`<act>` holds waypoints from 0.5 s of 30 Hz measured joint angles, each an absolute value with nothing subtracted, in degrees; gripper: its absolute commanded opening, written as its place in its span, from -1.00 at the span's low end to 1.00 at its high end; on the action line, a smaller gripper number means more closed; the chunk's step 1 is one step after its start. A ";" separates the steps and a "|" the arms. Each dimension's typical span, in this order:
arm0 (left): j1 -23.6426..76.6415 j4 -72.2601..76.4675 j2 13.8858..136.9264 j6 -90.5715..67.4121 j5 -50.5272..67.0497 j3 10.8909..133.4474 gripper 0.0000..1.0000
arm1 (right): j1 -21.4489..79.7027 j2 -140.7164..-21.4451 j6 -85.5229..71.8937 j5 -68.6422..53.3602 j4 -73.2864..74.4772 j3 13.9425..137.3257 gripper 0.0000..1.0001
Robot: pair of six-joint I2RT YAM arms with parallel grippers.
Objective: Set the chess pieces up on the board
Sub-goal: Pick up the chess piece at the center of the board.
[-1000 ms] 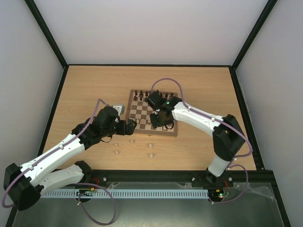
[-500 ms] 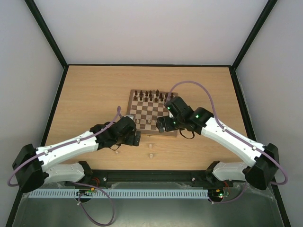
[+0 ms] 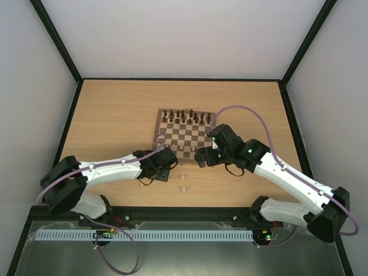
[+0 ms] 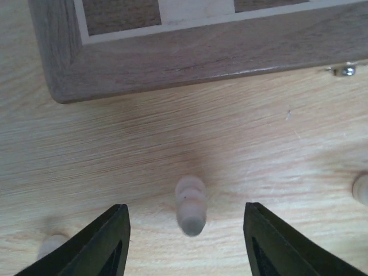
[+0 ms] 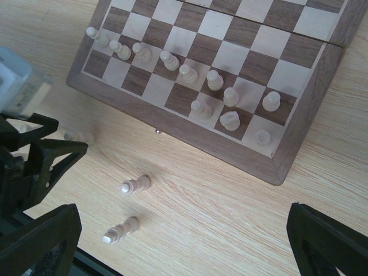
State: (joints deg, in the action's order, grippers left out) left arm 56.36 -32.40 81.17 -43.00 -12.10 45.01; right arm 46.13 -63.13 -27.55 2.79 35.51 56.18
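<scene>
board (image 4: pixel 190 54): cropped at top; I see only its near frame and a strip of squares.
chess pieces (image 3: pixel 180 148): overhead, too small to identify.

From overhead I see the board (image 3: pixel 184 137) mid-frame on the table (image 3: pixel 115 115), with loose chess pieces (image 3: pixel 182 187) on the table just below it. In my left wrist view a single piece (image 4: pixel 190 214) sits low centre between the fingers of the left gripper (image 4: pixel 185 207), touching neither, below the board's corner.

Left claw (image 3: pixel 165 172) now astride loose pawn (image 4: pixel 191 210)
</scene>
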 measured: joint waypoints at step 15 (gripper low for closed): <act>56.60 -31.70 88.25 -40.45 -11.35 50.00 -0.81 | 46.13 -61.87 -27.33 3.11 35.70 55.94 0.97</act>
State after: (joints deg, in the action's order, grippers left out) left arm 56.60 -31.70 88.25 -40.45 -11.35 50.00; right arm 46.13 -61.87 -27.33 3.11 35.70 55.94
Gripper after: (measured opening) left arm 0.131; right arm 0.986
